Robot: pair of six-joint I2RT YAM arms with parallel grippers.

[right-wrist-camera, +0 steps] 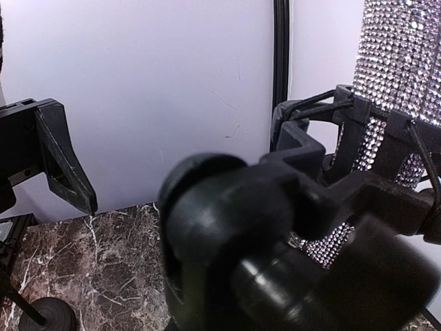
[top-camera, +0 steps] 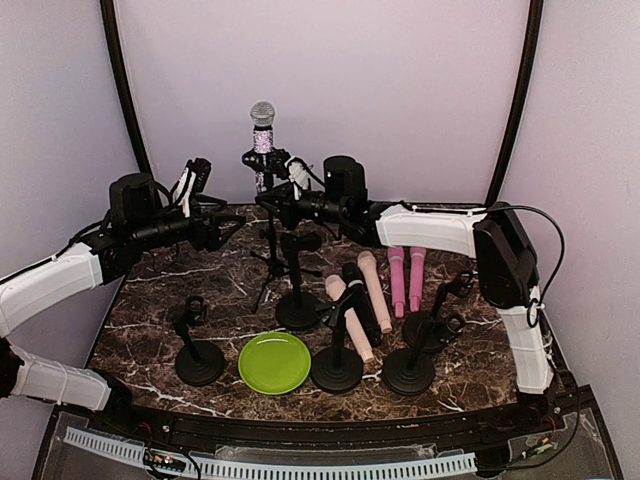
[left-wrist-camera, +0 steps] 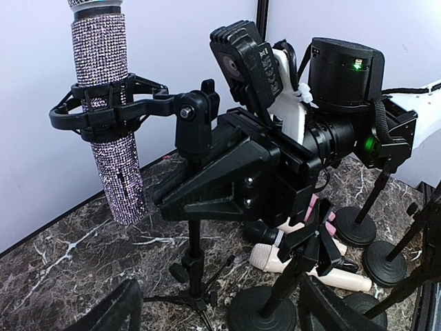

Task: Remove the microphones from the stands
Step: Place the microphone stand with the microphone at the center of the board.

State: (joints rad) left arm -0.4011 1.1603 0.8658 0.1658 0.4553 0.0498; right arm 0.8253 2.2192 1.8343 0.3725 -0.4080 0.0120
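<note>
- Near far edge of dark marble table (top-camera: 150, 300): silver rhinestone-covered microphone (left-wrist-camera: 110, 103), upright in black tripod stand (left-wrist-camera: 195, 255).
- Right gripper (left-wrist-camera: 186, 196): clamped on stand, bracing it.
- Left gripper (top-camera: 222, 228): wide, empty. Best to close on the microphone body and lift straight up.

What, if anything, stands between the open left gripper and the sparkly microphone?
Nothing visible. The microphone is bare toward the left gripper; only the shock mount rings its middle, and the right gripper clamps the stand.
</note>
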